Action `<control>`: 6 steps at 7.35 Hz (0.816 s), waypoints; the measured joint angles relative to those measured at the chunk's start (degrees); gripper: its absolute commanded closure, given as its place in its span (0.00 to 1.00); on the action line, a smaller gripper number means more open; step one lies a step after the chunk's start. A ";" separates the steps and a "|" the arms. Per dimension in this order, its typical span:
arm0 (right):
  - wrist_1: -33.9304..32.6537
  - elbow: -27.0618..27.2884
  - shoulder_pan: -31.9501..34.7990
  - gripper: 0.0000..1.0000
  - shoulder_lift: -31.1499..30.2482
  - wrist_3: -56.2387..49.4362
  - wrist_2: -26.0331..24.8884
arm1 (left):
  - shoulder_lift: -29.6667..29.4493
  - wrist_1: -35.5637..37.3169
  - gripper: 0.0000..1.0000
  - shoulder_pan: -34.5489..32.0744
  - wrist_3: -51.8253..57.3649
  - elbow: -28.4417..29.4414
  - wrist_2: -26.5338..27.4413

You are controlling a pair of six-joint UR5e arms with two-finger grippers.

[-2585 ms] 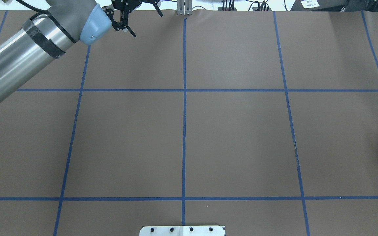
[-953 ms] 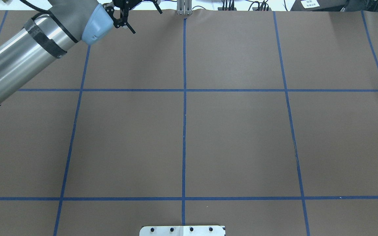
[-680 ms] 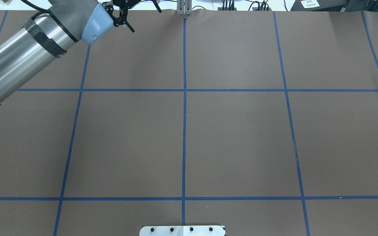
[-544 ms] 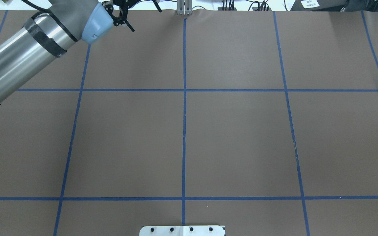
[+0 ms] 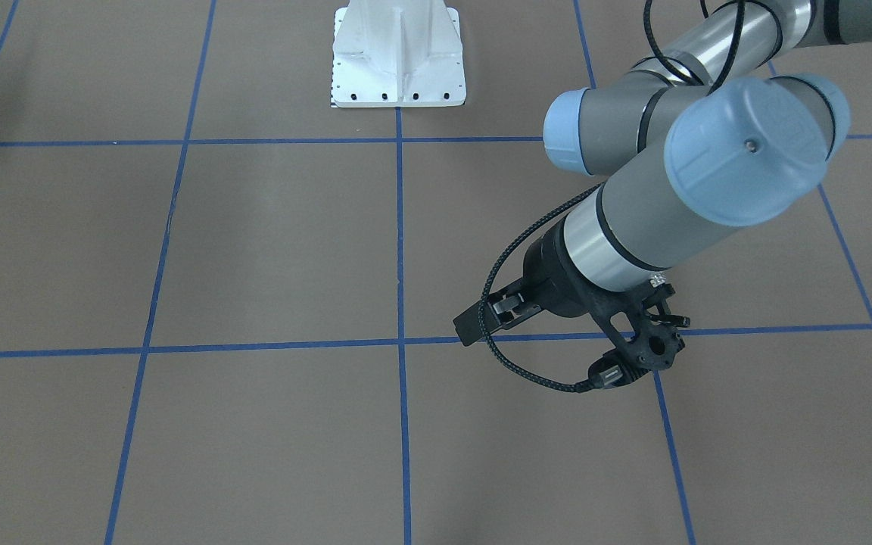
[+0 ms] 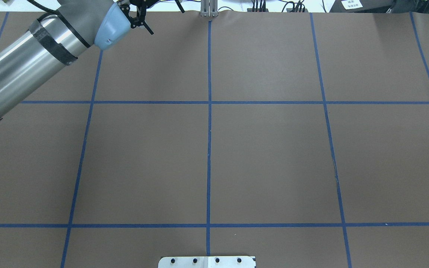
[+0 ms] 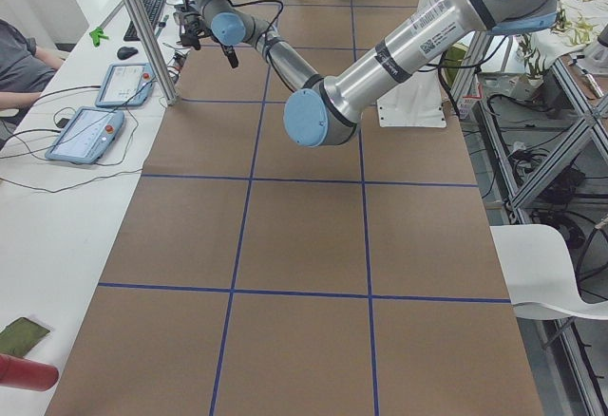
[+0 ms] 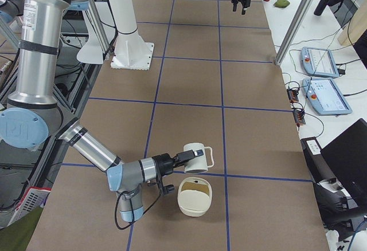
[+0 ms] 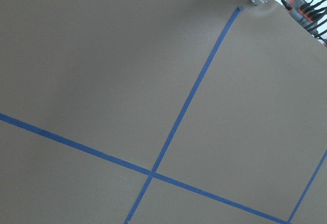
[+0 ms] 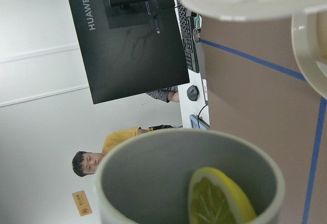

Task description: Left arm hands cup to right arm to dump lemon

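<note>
The cup [image 8: 196,158] is a cream-white mug with a squarish handle. It hangs tipped over at the end of my near right arm, at the right gripper [image 8: 179,160]. That gripper is closed on the cup. In the right wrist view the cup's grey inside [image 10: 168,178] fills the lower frame. The lemon [image 10: 219,198], a yellow slice, lies at its rim. A cream bowl [image 8: 195,196] stands on the table just below the cup. My left gripper [image 6: 166,21] is open and holds nothing, up at the table's far edge. Neither the cup nor the lemon shows in the overhead view.
Brown paper with a blue tape grid [image 6: 209,102] covers the table. The white robot base plate [image 5: 398,53] sits at the robot's side. A metal post [image 6: 209,9] stands at the far edge. Tablets [image 8: 318,62] lie on a side bench. A person [image 10: 122,147] sits behind a monitor.
My left arm has drawn slightly further toward the table's far edge, with its gripper still open. Nothing else in the overhead view has moved.
</note>
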 measured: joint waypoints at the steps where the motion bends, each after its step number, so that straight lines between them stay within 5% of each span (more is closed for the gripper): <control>1: 1.15 -0.53 0.02 0.68 -0.04 3.02 -1.30 | -0.02 0.00 0.00 0.07 0.06 0.00 0.29; 6: 2.17 -0.93 0.27 0.66 0.13 17.34 -5.03 | -0.52 0.03 0.00 0.72 1.70 0.35 3.34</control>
